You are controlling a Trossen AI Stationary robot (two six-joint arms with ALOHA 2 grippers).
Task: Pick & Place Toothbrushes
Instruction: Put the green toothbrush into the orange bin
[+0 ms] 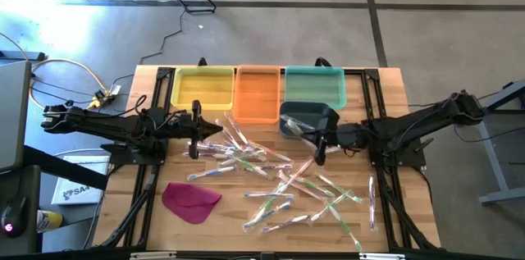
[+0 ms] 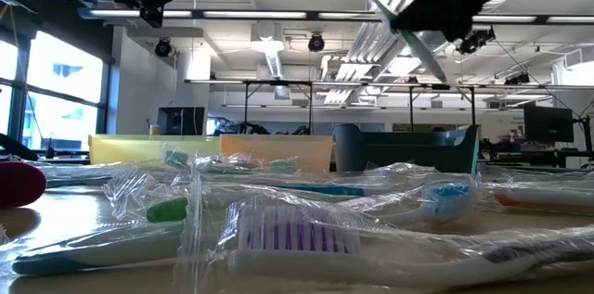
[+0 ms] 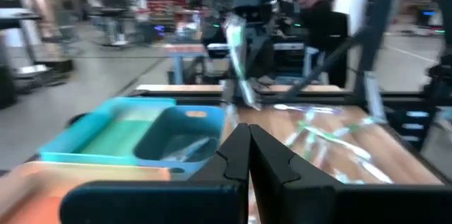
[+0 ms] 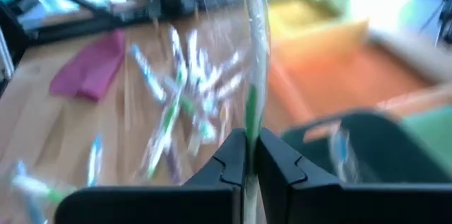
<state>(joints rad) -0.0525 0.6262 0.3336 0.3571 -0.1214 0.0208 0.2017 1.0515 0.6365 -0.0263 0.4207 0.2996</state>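
A: From above, what is lying on the desk (image 1: 385, 79)?

B: A loose pile of wrapped toothbrushes (image 1: 271, 182) is spreading across the wood just in front of the dark bin (image 1: 305, 117). That bin is sitting in front of a row of three trays: the yellow tray (image 1: 201, 88), the orange tray (image 1: 256, 94) and the green tray (image 1: 314, 87). A magenta cloth (image 1: 191, 200) is lying well to the left of the dark bin, near the front edge.

A: And the arms?

B: The right hand (image 1: 319, 152) is hanging just beside the dark bin, closed on one toothbrush (image 1: 310, 134) whose top is reaching over the bin. The left hand (image 1: 195, 132) is waiting to the left of the dark bin, pinched closed and empty.

A: What is the low camera giving?

B: Wrapped brushes are filling the foreground, and the held toothbrush is slanting in the air above the dark bin.

A: The left wrist camera?

B: Its two fingers (image 3: 272, 160) are pressing together with nothing between them. Beyond the dark bin the other arm is holding its toothbrush up. A person (image 3: 321, 22) is sitting in the room behind.

A: The right wrist camera?

B: Its fingers (image 4: 279, 160) are clamping the green-handled toothbrush upright, beside the dark bin, with the pile and the magenta cloth farther off.
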